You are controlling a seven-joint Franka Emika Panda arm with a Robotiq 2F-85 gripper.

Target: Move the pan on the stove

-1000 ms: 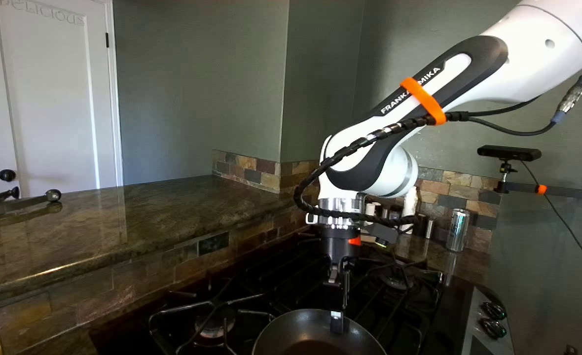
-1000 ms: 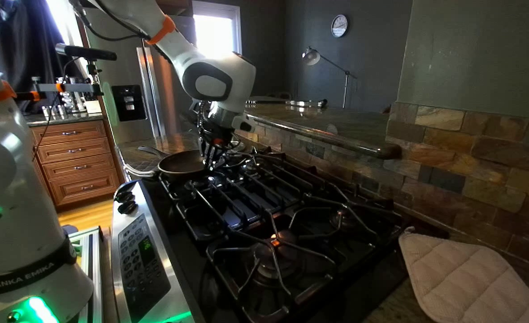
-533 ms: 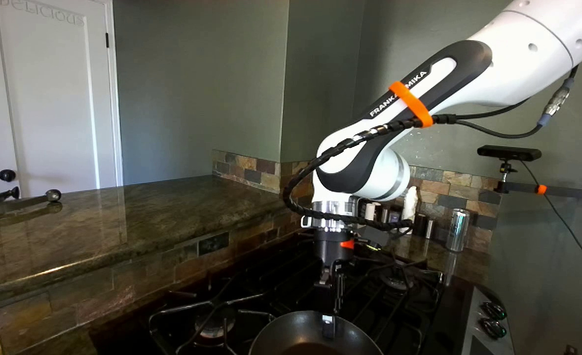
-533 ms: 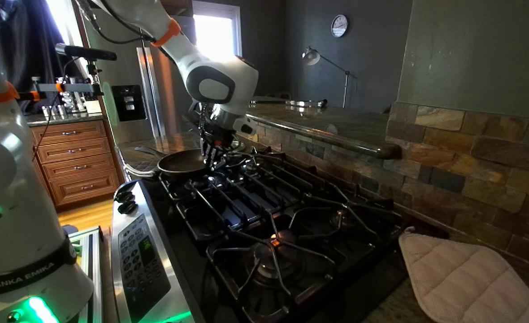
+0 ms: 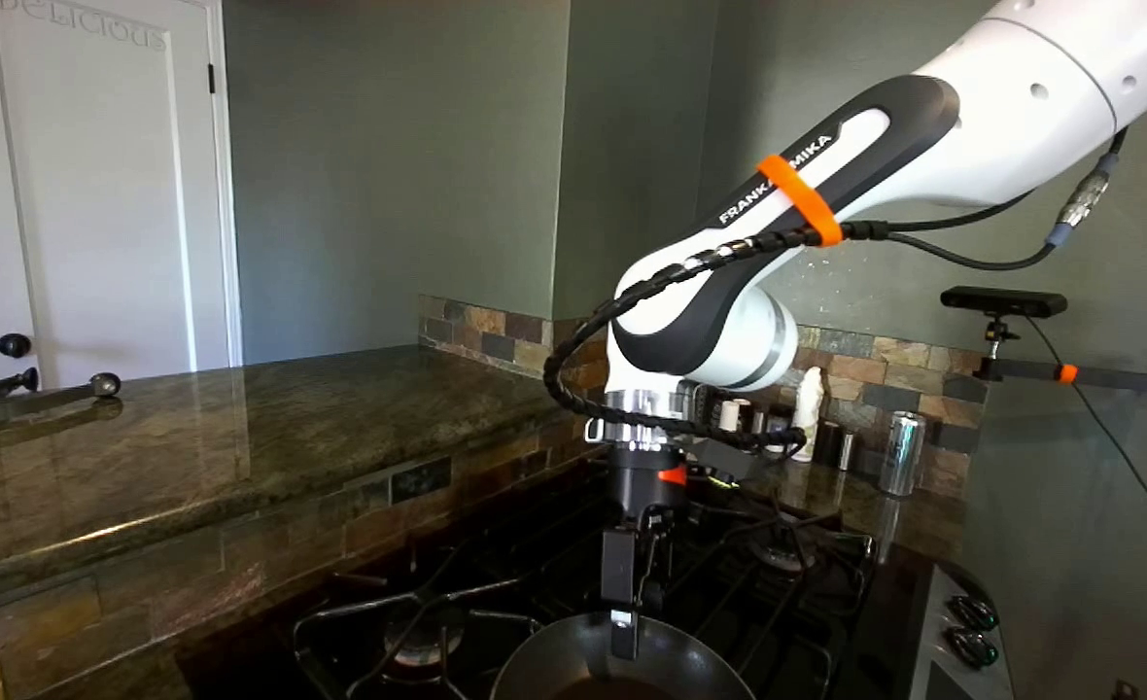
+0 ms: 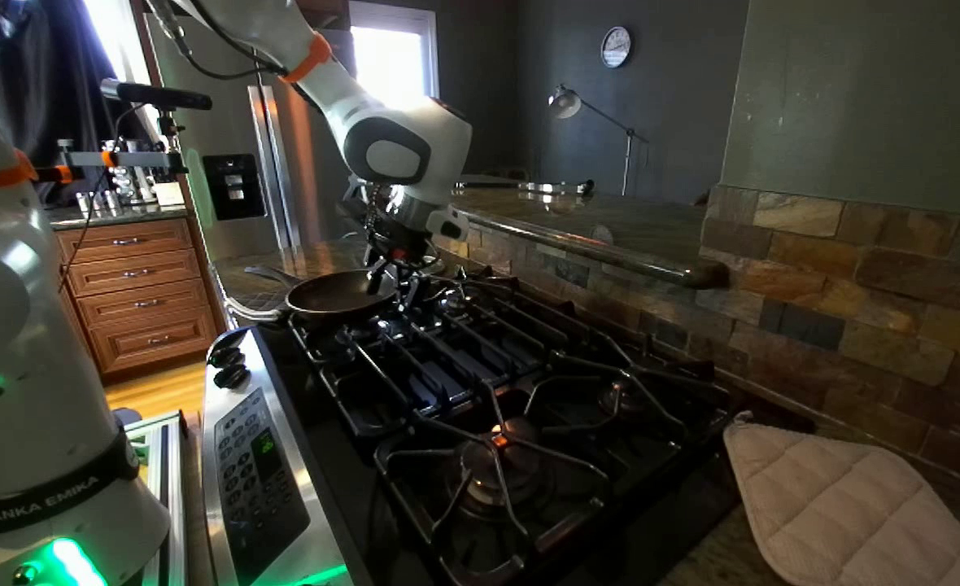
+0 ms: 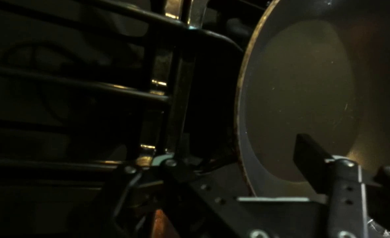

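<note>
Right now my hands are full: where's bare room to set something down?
On the raised stone countertop, between the ball-ended bar and the tile backsplash. Crowded: the frying pan, its rim straddled by the open gripper.

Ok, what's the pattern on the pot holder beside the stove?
Diamond quilting on pale cloth; the pot holder shows best in an exterior view.

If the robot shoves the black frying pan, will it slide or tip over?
The pan is wide and shallow, so it will probably slide rather than tip. It looks like stiff metal, so it likely won't bend. Its handle sticks out on one side, so a shove may turn it too.
</note>
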